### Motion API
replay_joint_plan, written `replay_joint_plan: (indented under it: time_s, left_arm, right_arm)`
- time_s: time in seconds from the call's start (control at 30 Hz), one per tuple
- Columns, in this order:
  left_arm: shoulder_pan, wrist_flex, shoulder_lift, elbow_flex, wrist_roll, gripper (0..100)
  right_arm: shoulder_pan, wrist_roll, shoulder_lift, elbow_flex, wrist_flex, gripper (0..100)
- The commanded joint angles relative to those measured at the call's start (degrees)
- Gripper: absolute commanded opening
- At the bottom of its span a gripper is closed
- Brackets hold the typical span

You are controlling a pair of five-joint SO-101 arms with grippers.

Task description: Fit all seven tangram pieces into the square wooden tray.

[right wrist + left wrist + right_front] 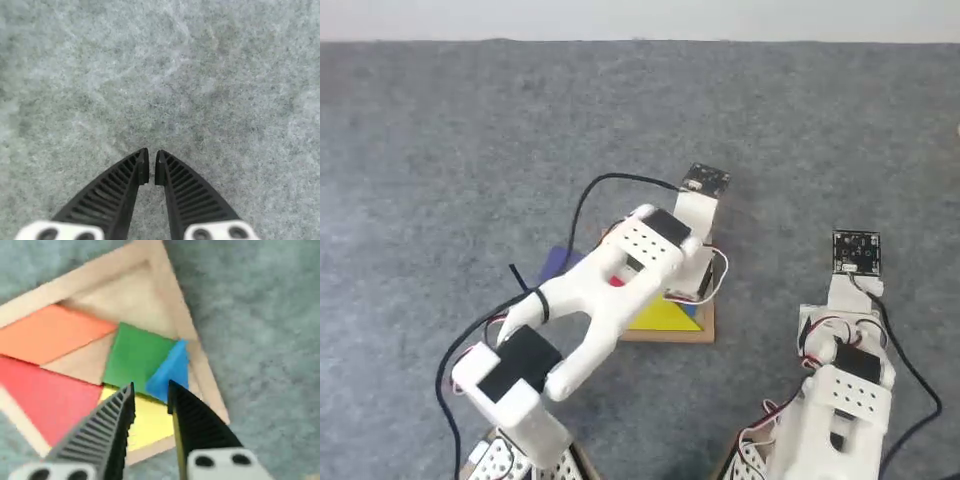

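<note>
The blue triangle [172, 365], probably thin, stiff and light, lies touching the green square [135, 352] inside the wooden tray [180, 310], just beyond the released, empty left pincer [150, 387], and is best nipped across its edges.

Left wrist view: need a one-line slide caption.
Left gripper at the blue piece, beside the green piece in the wooden tray; orange piece, red piece and yellow piece lie inside.

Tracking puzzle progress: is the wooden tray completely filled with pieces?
No, bare wood shows in the tray between its corner and the orange piece and green piece.
</note>
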State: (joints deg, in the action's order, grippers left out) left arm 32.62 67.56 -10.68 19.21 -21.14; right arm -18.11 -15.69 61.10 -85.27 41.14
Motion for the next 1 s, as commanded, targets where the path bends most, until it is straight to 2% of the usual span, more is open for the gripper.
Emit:
replay_joint_plan:
  time_s: [0.0, 0.67, 0.97]
  left_arm:
    - [-0.97, 0.26, 0.88, 0.13, 2.55, 11]
    - [-1.49, -0.53, 1.41, -1.98, 5.89, 11]
    - [-7.3, -0.88, 0.88, -7.16, 10.11, 10]
  right_arm:
    - [-0.48, 0.62, 1.45, 1.76, -1.19, 4.4]
    - [-0.31, 0.53, 1.45, 1.67, -1.19, 4.4]
    - [-0.31, 0.44, 1.45, 1.67, -1.19, 4.4]
